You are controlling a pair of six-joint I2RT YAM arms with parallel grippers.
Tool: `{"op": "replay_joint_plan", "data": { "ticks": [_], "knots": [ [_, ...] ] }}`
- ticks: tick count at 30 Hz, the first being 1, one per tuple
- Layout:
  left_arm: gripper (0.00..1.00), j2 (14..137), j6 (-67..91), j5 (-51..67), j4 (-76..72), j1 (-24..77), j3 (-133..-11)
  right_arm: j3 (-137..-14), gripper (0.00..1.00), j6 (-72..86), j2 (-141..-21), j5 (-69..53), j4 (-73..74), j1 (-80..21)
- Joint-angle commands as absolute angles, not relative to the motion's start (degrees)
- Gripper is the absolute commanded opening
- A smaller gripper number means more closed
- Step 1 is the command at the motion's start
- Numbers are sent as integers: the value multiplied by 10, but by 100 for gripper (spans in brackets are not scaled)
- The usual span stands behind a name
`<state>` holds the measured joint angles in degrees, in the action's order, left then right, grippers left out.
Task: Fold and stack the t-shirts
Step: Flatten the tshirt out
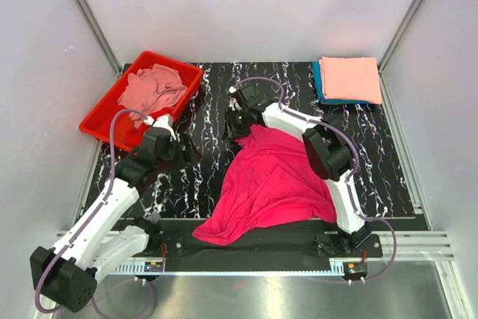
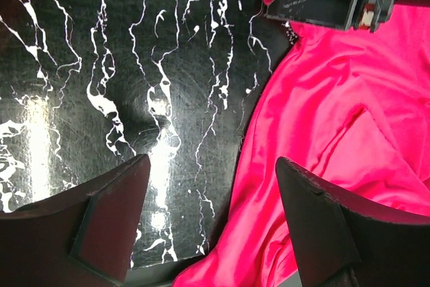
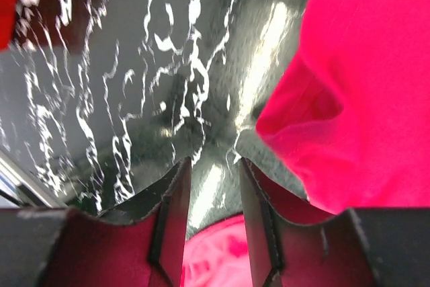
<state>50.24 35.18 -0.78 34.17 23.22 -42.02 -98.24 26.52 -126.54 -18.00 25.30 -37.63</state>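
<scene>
- Starting at the left gripper [image 2: 213,166], its fingers [image 2: 114,213] are seen spread wide with nothing held. It is poised over bare table [image 2: 101,65], just beside the magenta tee [image 2: 336,132].
- On the right gripper [image 3: 215,173], the fingers [image 3: 171,220] are drawn close, with a narrow gap left. Magenta cloth is seen low between them, but whether it is clamped cannot be told.
- From above, the right gripper is found at the far edge of the magenta tee. The tee is spread rumpled at mid-table and reaches the near edge.
- A dusty pink tee [image 1: 153,87] is heaped in the red tray [image 1: 101,119] at far left.
- At far right, a folded salmon tee [image 1: 349,78] is laid upon a teal tee [image 1: 319,84].
</scene>
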Motion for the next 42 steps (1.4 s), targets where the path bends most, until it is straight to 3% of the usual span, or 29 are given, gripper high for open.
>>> {"op": "replay_joint_plan", "data": {
  "ticks": [1,5,10,17,23,42],
  "knots": [
    [82,504,353,7,301,229,-406,-993,43,233,-1222,-169,288,-376],
    [81,560,361,47,218,229,-388,-1023,46,145,-1203,-148,327,-322],
    [78,656,377,90,121,229,-395,-1143,45,66,-1280,-169,418,-271],
    [77,785,370,115,-14,250,-439,-1195,42,-67,-1338,-195,441,-243],
    [77,868,320,79,-58,279,-496,-1256,41,-120,-1387,-266,468,-238],
    [77,1018,268,54,-119,279,-582,-1282,43,-152,-1424,-262,398,-234]
  ]
}}
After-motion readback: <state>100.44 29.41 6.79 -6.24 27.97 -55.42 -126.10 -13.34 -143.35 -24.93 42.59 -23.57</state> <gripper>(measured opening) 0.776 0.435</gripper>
